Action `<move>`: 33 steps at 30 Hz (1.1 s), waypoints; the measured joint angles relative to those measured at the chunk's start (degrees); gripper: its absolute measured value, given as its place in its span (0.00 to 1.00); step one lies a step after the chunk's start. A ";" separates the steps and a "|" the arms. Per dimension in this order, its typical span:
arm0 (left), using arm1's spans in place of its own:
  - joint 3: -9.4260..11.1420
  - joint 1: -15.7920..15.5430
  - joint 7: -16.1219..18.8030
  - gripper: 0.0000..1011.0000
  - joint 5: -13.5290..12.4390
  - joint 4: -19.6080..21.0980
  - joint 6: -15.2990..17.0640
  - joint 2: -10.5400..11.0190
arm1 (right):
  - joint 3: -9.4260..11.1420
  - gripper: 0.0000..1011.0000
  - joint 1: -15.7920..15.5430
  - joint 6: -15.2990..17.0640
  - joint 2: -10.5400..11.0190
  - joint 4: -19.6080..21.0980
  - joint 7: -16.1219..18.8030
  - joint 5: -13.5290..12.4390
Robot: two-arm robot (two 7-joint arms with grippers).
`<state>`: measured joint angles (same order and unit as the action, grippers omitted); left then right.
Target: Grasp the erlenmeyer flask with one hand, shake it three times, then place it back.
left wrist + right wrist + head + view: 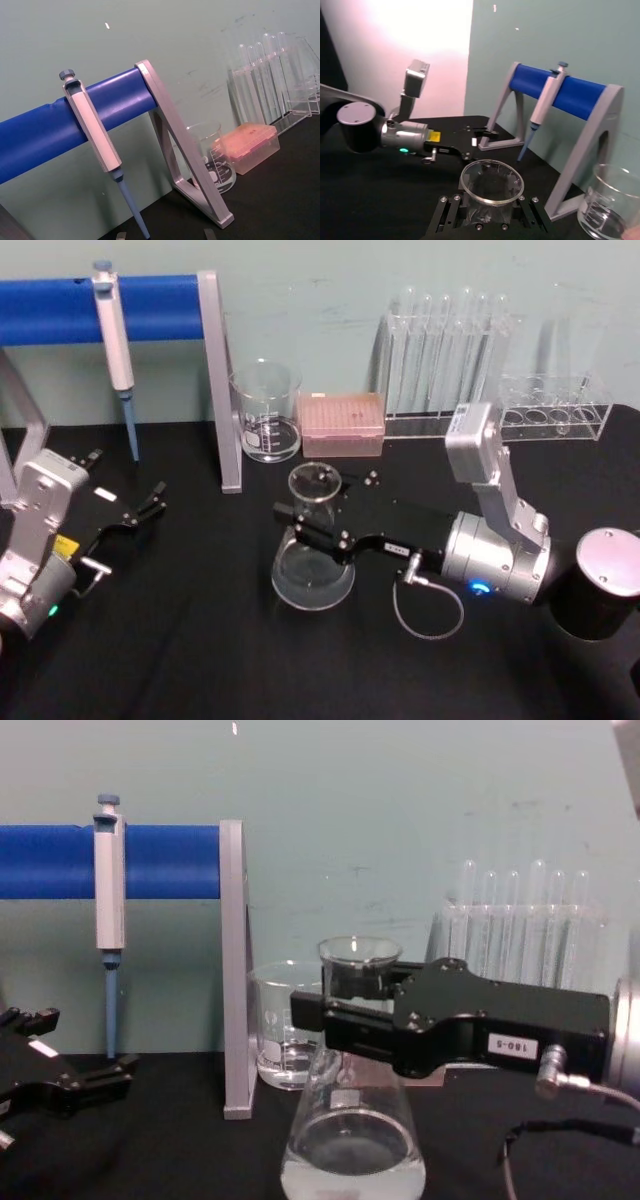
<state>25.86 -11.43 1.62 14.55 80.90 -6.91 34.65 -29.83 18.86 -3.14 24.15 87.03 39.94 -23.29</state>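
Black tabletop (200, 640): black boxy right end effector (314, 524) clamps neck of clear glass conical erlenmeyer flask (313, 578); left end effector (148, 504) parked leftward, fingers apart.

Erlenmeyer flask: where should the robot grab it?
By the narrow neck of the erlenmeyer flask, just under the flared rim, coming sideways from the robot's right. The wide base is too broad. The right gripper is there; the left gripper rests apart.
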 joint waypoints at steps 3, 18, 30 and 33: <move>0.00 0.00 0.00 0.99 0.00 0.00 0.00 0.00 | -0.60 0.45 0.29 -0.22 0.45 0.01 0.64 -0.39; 0.00 0.00 0.00 0.99 0.00 0.00 0.00 0.00 | -2.39 0.45 1.79 -1.10 1.77 -0.78 0.30 -1.34; 0.00 0.00 0.00 0.99 0.00 0.00 0.00 0.00 | 1.21 0.45 1.12 -0.77 0.07 -2.40 -10.08 0.36; 0.00 0.00 0.00 0.99 0.00 0.00 0.00 0.00 | 2.59 0.45 0.85 -0.42 -0.47 -2.85 -12.30 1.02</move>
<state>25.86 -11.43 1.62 14.55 80.90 -6.91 34.65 -27.24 19.71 -3.56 23.67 84.18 27.64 -22.27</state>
